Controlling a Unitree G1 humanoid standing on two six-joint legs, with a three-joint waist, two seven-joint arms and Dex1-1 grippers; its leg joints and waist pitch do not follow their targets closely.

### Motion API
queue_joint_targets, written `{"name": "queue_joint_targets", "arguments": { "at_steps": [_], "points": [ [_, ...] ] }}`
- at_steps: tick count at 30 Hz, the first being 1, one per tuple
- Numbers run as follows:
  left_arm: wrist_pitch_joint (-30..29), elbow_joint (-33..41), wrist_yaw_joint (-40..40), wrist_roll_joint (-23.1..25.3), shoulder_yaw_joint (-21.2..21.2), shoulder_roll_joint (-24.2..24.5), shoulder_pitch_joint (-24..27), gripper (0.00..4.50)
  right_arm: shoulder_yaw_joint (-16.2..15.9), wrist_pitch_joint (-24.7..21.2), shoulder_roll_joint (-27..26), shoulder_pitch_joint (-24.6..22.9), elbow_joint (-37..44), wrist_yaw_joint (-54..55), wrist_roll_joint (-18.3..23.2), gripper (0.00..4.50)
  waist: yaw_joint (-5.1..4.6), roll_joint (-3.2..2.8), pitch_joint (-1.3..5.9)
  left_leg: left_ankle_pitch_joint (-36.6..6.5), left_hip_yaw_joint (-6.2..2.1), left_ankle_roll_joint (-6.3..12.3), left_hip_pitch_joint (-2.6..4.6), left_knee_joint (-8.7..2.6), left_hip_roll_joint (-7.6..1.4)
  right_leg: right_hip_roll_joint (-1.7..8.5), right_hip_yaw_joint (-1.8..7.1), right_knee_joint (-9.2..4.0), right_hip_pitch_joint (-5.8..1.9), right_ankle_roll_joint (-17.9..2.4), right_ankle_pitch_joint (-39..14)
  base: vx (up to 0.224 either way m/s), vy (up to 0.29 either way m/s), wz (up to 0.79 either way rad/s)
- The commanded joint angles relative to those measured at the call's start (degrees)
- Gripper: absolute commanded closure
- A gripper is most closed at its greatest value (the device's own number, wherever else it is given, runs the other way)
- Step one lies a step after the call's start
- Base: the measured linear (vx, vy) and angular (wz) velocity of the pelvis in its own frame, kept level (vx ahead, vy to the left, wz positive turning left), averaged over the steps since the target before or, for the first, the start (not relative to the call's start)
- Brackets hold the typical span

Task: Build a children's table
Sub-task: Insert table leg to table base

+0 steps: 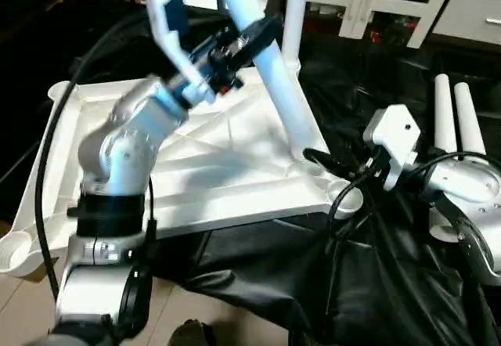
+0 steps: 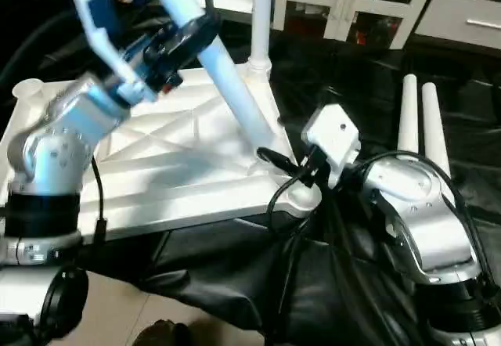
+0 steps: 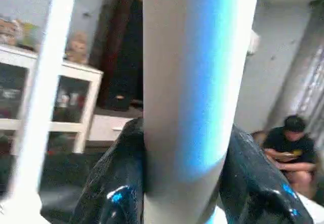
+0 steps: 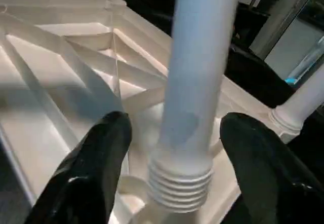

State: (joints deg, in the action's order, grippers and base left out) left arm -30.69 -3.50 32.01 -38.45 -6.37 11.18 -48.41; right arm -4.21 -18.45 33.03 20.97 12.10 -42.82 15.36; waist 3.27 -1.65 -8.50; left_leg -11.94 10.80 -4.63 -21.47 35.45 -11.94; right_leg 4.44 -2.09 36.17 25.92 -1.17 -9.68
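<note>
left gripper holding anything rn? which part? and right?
Left gripper is clamped on a tube leg, around its upper shaft, with the threaded end down at the tabletop corner socket. Right gripper holds nothing: its fingers are spread beside the thread.

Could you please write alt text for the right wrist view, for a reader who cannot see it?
A white tube leg with a threaded end stands tilted at a corner socket of the upturned white tabletop, between the open black fingers of the right gripper, which do not touch it. X-shaped ribs cross the tabletop's underside, and another leg stands in a corner beyond.
</note>
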Motion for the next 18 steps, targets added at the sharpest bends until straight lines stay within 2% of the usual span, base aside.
{"name": "queue_joint_targets", "arguments": {
  "at_steps": [1, 5, 9, 11, 12, 13, 18],
  "points": [
    [-0.05, 1.42, -1.17, 0.76, 0.51, 0.22, -1.35, 2.85, 1.12, -1.27, -0.13, 0.71, 0.59, 0.47, 0.75, 1.16, 0.04, 0.96, 5.52, 1.79, -0.07, 8.75, 0.17, -2.95, 0.1, 1.56, 2.01, -2.69, -5.07, -16.7, 2.71, 0.0, 0.0, 0.0],
    [-0.37, 1.96, -2.57, -0.49, -0.54, -0.94, -2.71, 2.85, 0.35, -2.49, -0.41, 1.96, 0.23, 0.93, 0.13, 1.16, 0.14, 1.0, 5.5, 2.38, -0.02, 8.8, 0.03, -2.9, 0.14, 1.6, 2.03, -2.62, -5.11, -17.14, 3.72, 0.0, 0.0, 0.0],
    [-1.47, 2.76, -2.58, -0.64, -0.33, -0.94, -3.15, 2.85, -0.79, -3.28, -0.82, 3.68, -1.43, 3.67, -3.18, 1.16, 0.07, 1.25, 5.55, 2.02, 0.0, 8.37, 0.04, -2.95, 0.28, 1.56, 1.97, -2.81, -5.11, -16.63, 1.97, 0.0, 0.0, 0.0],
    [-1.72, 2.99, -2.75, -0.54, -0.16, -0.84, -3.01, 2.85, -0.85, -4.3, -1.65, 5.01, -2.25, 5.8, -4.4, 1.16, -0.02, 1.19, 5.49, 1.92, -0.04, 7.93, -0.04, -3.0, 0.28, 1.63, 2.0, -2.82, -5.18, -16.41, 1.27, 0.0, 0.0, 0.0],
    [-1.79, 3.1, -2.88, -0.56, -0.14, -0.87, -2.94, 2.85, -0.88, -4.66, -1.94, 5.49, -2.45, 6.41, -4.65, 1.16, -0.13, 1.34, 5.52, 1.97, 0.02, 7.88, -0.02, -2.98, 0.33, 1.55, 1.98, -2.89, -5.12, -16.24, 1.23, 0.0, 0.0, 0.0],
    [-1.84, 3.18, -2.97, -0.57, -0.12, -0.9, -2.9, 2.85, -0.9, -4.89, -2.11, 5.77, -2.56, 6.76, -4.77, 1.16, -0.09, 1.17, 5.59, 2.27, -0.01, 7.96, 0.03, -2.95, 0.3, 1.58, 2.0, -2.75, -5.14, -16.37, 1.71, 0.0, 0.0, 0.0],
    [-2.31, 4.02, -3.29, -0.72, 0.28, -1.19, -2.51, 2.85, -2.26, -5.62, -3.6, 6.85, -3.07, 6.61, -4.7, 1.16, -0.05, 1.14, 5.6, 2.76, 0.03, 8.58, 0.06, -2.91, 0.23, 1.55, 1.99, -2.64, -5.02, -16.77, 3.12, 0.0, 0.0, 0.0]
  ]
}}
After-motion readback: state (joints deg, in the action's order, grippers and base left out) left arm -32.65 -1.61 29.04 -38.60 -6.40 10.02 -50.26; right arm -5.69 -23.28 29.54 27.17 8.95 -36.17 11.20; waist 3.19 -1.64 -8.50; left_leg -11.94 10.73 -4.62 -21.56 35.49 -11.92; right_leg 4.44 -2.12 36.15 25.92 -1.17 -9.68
